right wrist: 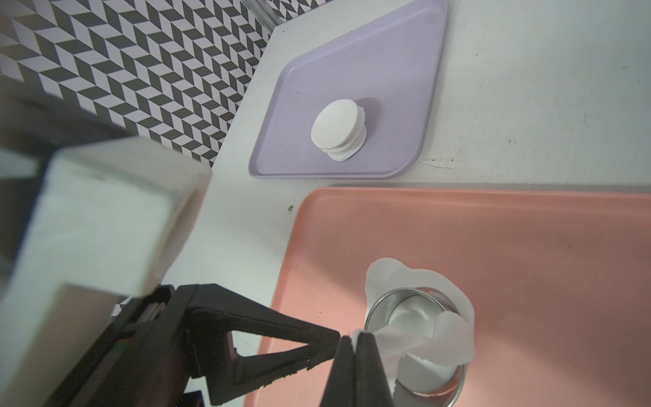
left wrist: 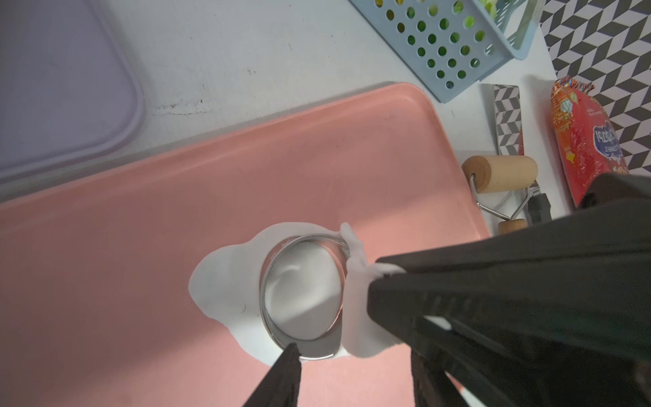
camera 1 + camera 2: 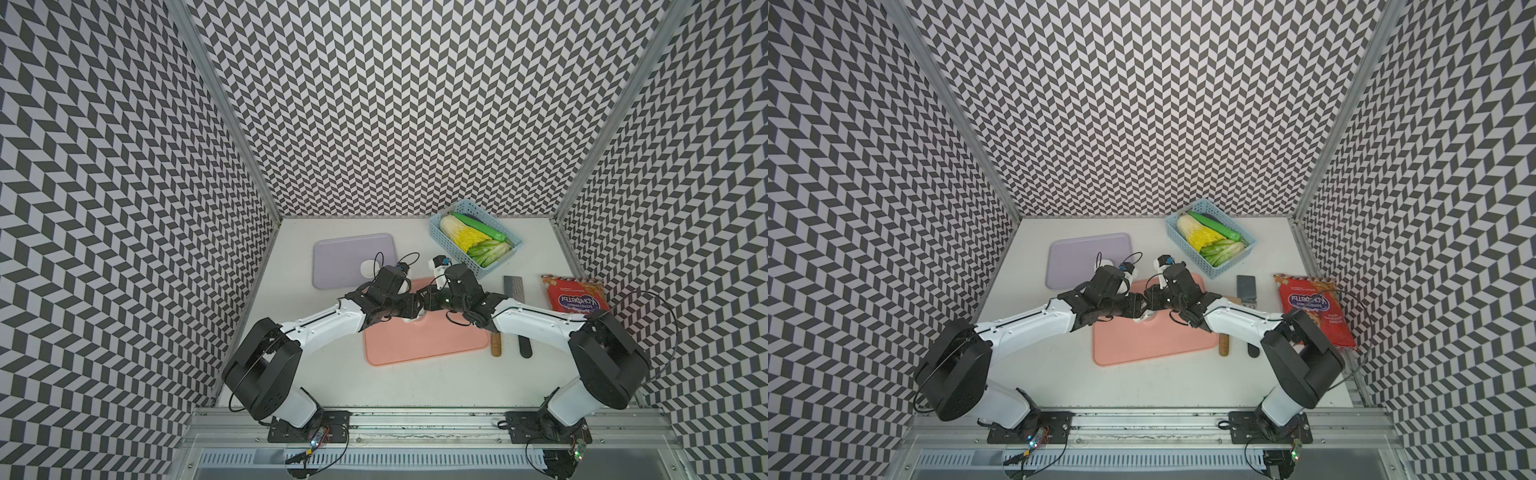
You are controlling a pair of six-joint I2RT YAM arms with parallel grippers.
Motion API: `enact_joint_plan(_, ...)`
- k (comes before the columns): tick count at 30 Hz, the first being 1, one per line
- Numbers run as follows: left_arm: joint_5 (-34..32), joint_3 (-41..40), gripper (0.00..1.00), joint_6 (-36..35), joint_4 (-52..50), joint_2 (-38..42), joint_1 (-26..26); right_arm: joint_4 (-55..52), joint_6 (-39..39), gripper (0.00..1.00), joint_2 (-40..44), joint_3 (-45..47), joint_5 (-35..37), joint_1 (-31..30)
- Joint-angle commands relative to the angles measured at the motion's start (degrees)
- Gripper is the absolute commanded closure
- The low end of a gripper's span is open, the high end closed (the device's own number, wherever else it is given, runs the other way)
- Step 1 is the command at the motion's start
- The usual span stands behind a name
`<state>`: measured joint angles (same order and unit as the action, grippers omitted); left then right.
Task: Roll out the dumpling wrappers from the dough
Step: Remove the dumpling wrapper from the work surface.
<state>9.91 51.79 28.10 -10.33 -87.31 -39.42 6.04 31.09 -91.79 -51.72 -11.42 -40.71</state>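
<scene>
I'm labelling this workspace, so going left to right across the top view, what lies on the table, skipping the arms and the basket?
On the table: purple tray → pink tray → wooden roller handle → scraper → red snack packet.

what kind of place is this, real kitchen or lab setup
Likely a robot lab cell staged as a kitchen counter: chevron-patterned walls box in a white table, two robot arms are mounted on a metal rail, and dough lies on a pink tray.
</scene>
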Motion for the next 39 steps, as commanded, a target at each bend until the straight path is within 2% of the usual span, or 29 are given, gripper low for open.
enact_joint_plan(1,0.11,0.23,0.51,-0.08,3.53,-1.76,-0.4,2.65,0.04,1.0,0.98,-0.41,-2.17,-0.34)
enact_joint_plan(9,-1.22,0.33,0.56,0.06,5.56,-2.82,-0.4,3.49,0.82,0.99,1.35,1.0,-3.65,-0.34)
enact_joint_plan(13,-1.46,0.54,0.62,-0.05,6.41,-3.07,-0.4,3.67,0.81,0.98,1.7,1.36,-3.87,-0.34)
enact_joint_plan(15,-1.38,0.51,0.73,-0.07,6.84,-3.23,-0.4,3.63,0.81,0.97,1.79,1.36,-3.96,-0.34)
enact_joint_plan(17,-1.21,0.46,0.79,-0.02,7.24,-3.3,-0.44,3.58,0.87,0.96,1.87,1.45,-4.13,-0.34)
enact_joint_plan(19,-1.26,0.57,0.86,-0.05,7.07,-3.45,-0.48,3.37,0.79,0.91,1.88,1.37,-4.14,-0.29)
enact_joint_plan(23,-1.64,0.61,1.0,-0.15,6.23,-3.5,-0.48,2.3,0.76,0.72,2.05,1.11,-3.55,-0.29)
enact_joint_plan(29,-2.35,0.24,1.0,0.08,5.57,-3.48,-0.48,0.99,1.41,0.59,3.99,2.1,-3.07,0.7)
enact_joint_plan(39,-3.78,0.07,1.0,0.3,5.21,-2.5,-0.4,-5.76,-0.16,0.53,3.99,1.71,-5.98,2.72)
